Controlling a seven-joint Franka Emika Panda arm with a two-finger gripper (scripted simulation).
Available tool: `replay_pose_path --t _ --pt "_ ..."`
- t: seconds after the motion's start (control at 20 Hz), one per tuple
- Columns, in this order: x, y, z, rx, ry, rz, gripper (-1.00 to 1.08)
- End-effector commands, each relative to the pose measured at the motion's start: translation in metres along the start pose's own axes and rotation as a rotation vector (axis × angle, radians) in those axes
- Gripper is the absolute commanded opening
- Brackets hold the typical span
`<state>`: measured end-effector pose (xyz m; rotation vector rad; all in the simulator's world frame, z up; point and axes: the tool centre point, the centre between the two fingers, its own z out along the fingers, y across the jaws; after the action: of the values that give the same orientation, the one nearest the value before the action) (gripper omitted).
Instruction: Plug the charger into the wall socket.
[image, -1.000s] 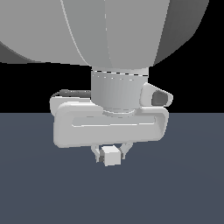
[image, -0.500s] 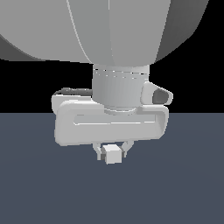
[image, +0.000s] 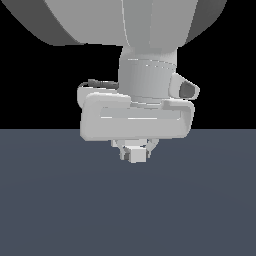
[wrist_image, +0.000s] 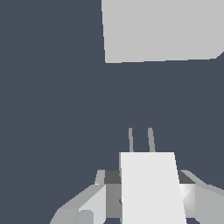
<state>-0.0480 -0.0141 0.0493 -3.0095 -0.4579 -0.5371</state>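
Gripping the charger (wrist_image: 151, 186), tool (image: 135, 152) (prongs out) faces socket (wrist_image: 159, 28).

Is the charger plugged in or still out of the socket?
Out. In the wrist view the charger, held in the gripper, has its two prongs bare, with dark floor between them and the wall socket.

I see the charger (wrist_image: 151, 186), a pale block, two thin prongs forward. The wall socket (wrist_image: 162, 28), a flat grey-white plate, lies apart ahead.

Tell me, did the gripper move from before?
Yes. The gripper, holding the charger, sits slightly higher against the floor's horizon line than before.
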Motion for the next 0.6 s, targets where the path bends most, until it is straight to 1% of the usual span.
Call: replay_pose_path --t 0.0,0.3,0.55 --pt "0.011 0.008 -0.011 0.004 0.001 -0.014 -1.00" --pt "0.033 0.022 -0.030 0.014 0.001 -0.038 -1.00" --pt "0.042 0.027 -0.037 0.019 0.002 -0.048 -1.00"
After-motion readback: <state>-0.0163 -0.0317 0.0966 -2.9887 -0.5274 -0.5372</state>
